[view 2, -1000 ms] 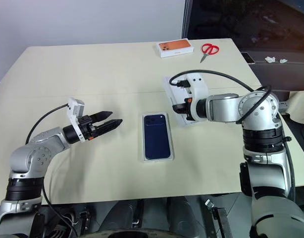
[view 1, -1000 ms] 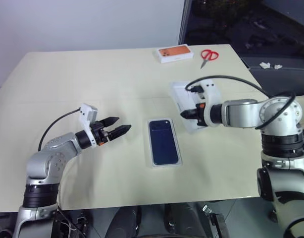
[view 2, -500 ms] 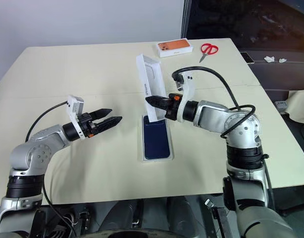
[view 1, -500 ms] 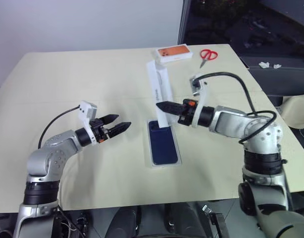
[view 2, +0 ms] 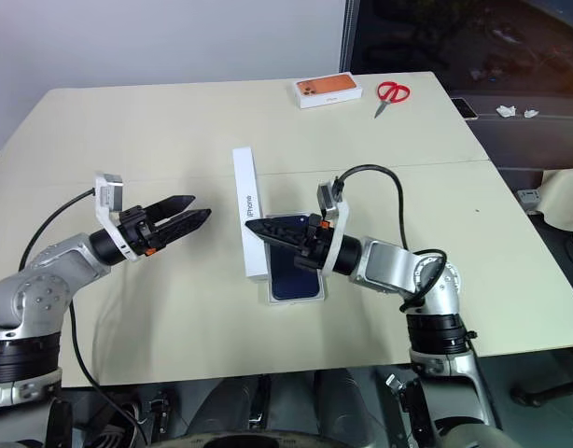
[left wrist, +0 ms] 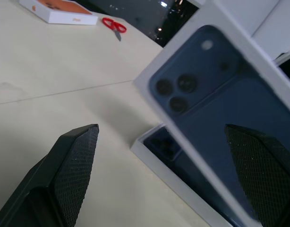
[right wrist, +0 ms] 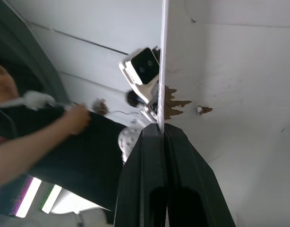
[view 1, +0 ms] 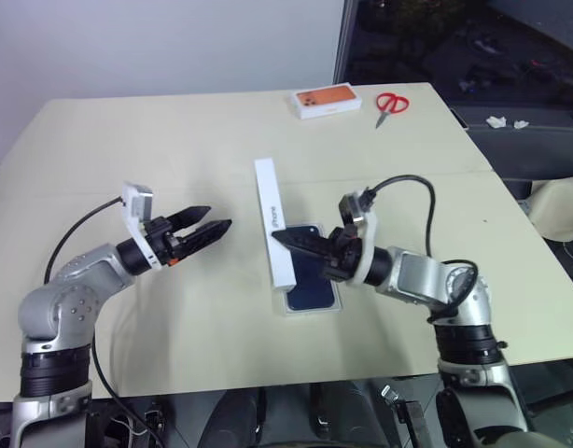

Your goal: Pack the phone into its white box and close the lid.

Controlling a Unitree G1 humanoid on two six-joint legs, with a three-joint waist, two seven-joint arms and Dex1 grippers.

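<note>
One desk (view 1: 128, 149) is in view. On it lies one phone (view 1: 313, 280), sitting in one white box (view 1: 310, 307). One lid (view 1: 274, 233) is held on edge in the air by the right gripper. At the far edge sit one white box with orange top (view 1: 328, 103) and one pair of red scissors (view 1: 390, 105). Two grippers are over the desk: one left gripper (view 1: 212, 231) and one right gripper (view 1: 279, 238). One person (right wrist: 50, 137) appears in the right wrist view.
</note>
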